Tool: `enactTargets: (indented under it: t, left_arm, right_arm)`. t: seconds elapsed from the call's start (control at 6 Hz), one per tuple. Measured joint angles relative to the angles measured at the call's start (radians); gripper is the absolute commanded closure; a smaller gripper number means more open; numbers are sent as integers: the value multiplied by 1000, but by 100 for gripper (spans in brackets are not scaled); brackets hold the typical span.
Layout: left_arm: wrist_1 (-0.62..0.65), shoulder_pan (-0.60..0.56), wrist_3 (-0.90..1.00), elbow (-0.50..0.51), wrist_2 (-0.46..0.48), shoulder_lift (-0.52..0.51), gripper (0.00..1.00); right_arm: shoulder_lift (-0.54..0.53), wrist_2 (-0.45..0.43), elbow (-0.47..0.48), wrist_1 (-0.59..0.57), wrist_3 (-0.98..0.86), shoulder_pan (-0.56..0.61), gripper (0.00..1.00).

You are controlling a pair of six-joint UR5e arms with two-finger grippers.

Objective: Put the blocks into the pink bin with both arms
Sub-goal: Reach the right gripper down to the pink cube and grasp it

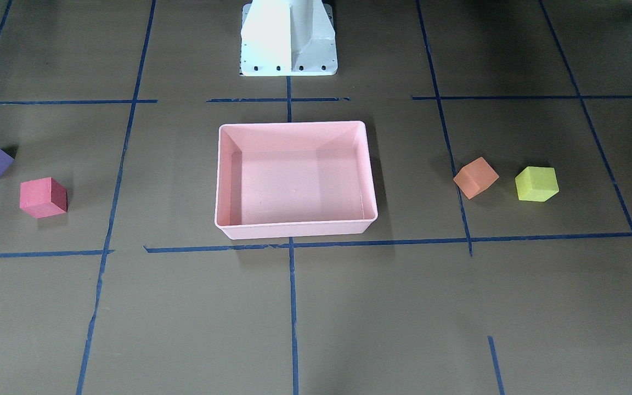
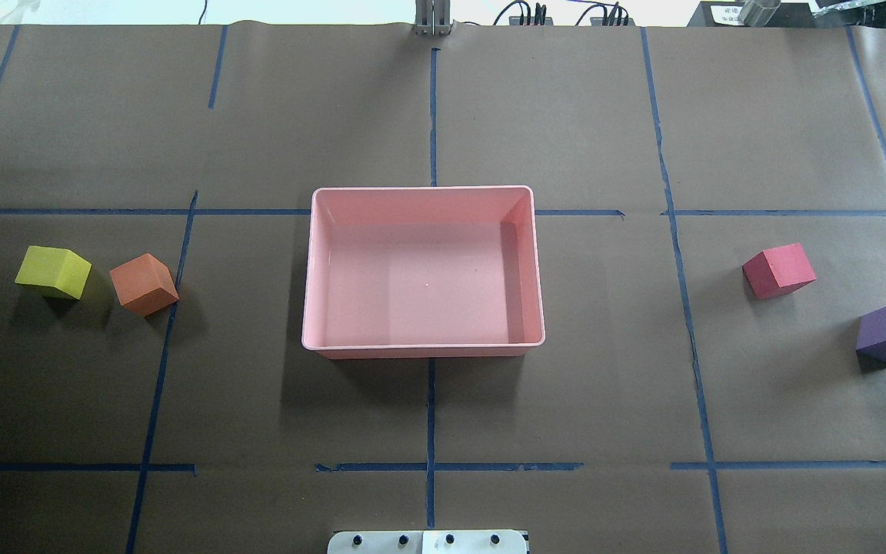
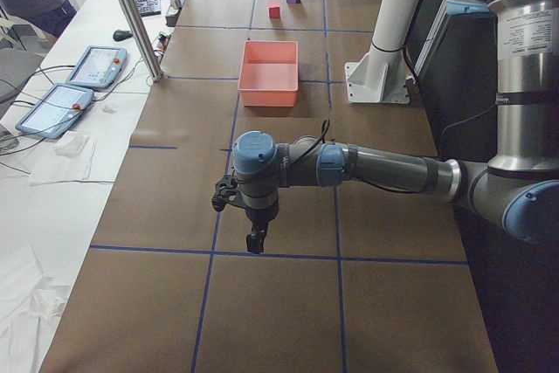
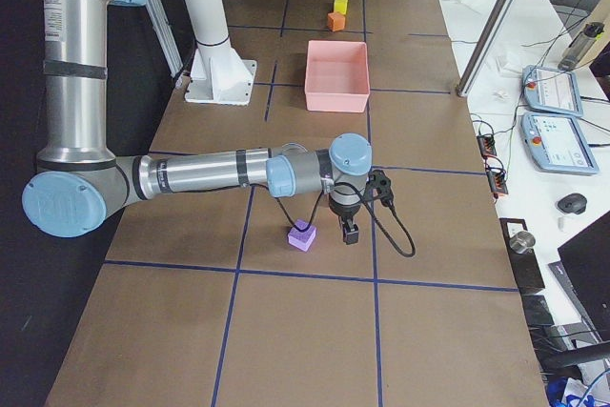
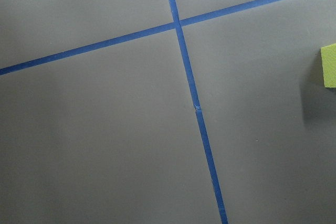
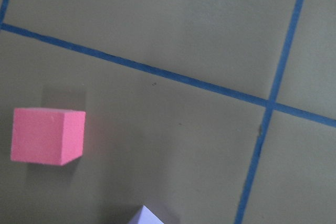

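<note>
Grippers both point down at the table point(image 2: 604, 400), but you cannot tell whether the left gripper point(image 3: 255, 242) or right gripper point(image 4: 350, 233) is spread or closed. Near the right one lies the purple block point(image 4: 303, 235), the red block point(image 2: 778, 270) beyond; the yellow block point(image 2: 52, 271) and orange block point(image 2: 144, 284) sit left. Your pink bin point(image 2: 423, 350) sits centred, mouth up, long axis side-to-side.

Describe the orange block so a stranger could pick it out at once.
Start at the pink bin in the middle of the table. On the robot's left of it sit two blocks, side by side but apart. The orange block is the one nearer the bin, at a blue tape line; the yellow block lies farther out.
</note>
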Motion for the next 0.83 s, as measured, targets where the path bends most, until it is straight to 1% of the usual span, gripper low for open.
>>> enactTargets:
  t: [0.17,0.33,0.5,0.83]
  left_arm:
    - [-1,0,0,-1,0,0,0]
    - [-2,0,0,-1,0,0,0]
    - [-2,0,0,-2,0,0,0]
    - [1,0,0,-12,0,1,0]
  right_arm:
    - [29,-30,-2,95,179,-100,0]
    - [57,-87,-3,152,317,-201,0]
    - [75,-136,-4,173,390,-278,0]
    - [89,-180,-23,181,419,-367,0]
